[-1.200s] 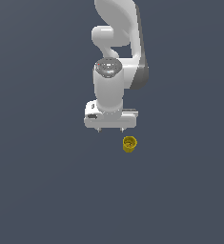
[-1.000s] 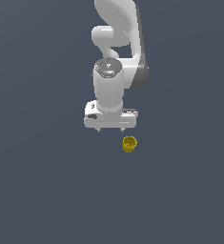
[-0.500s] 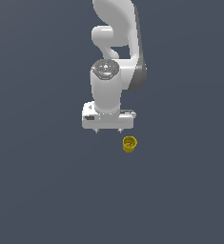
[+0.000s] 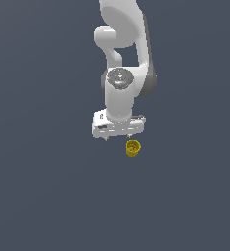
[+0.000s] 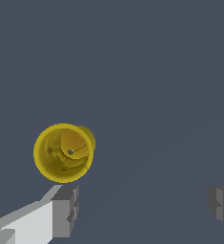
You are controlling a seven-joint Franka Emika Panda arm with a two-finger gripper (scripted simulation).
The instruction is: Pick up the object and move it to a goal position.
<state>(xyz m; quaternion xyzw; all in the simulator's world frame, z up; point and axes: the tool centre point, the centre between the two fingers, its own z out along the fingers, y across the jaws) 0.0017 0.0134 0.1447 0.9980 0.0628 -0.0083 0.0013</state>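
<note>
Your gripper point(image 4: 118, 138) sits just above center in the exterior frame, fingers point(image 5: 66, 209) spread wide apart and holding nothing. You'll find the cup point(image 4: 133, 148) just below its right end, hollow facing the wrist camera, on the floor point(image 4: 48, 186).

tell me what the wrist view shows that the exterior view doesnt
Only the wrist view shows up close the hollow inside of the yellow cup and the two grey fingertips standing wide apart, with the cup outside the gap, near one fingertip. Only the exterior view shows the white arm rising above the gripper and the cup below it toward the exterior view's right. Both show the cup on the plain dark floor, not gripped.
</note>
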